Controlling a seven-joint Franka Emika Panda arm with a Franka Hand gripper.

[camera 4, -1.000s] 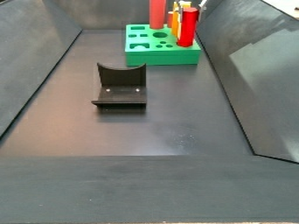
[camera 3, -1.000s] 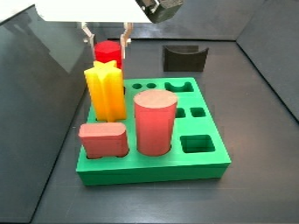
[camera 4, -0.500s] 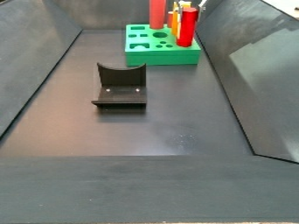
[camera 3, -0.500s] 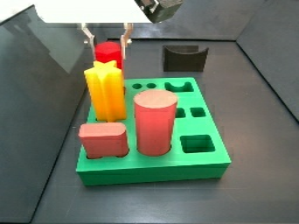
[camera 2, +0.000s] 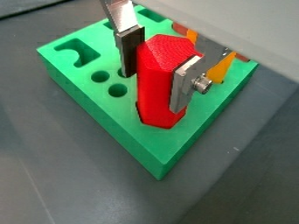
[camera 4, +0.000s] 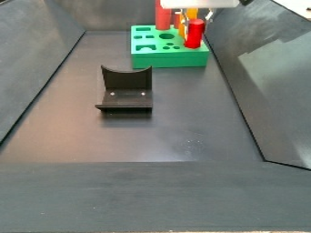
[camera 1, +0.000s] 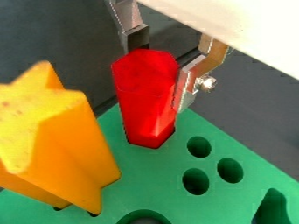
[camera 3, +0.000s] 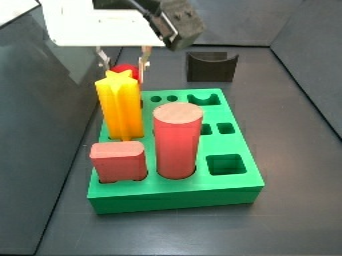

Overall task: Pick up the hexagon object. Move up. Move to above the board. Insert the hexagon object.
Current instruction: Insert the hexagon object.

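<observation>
Red hexagon object (camera 1: 145, 94) stands in the board (camera 2: 93, 103), pinched between gripper (camera 1: 158, 63) fingers (camera 1: 194, 72).

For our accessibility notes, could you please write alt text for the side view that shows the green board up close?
The gripper hangs over the board's far corner, its fingers straddling the red hexagon object, mostly hidden behind a tall yellow star peg. A pink cylinder and a low pink block stand nearer; a dark notched block sits beyond.

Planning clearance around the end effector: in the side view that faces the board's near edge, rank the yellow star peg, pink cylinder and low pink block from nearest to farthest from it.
End effector sits at the board's far corner.
1. Yellow star peg, just in front.
2. Pink cylinder, mid-board.
3. Low pink block, near corner.
</observation>
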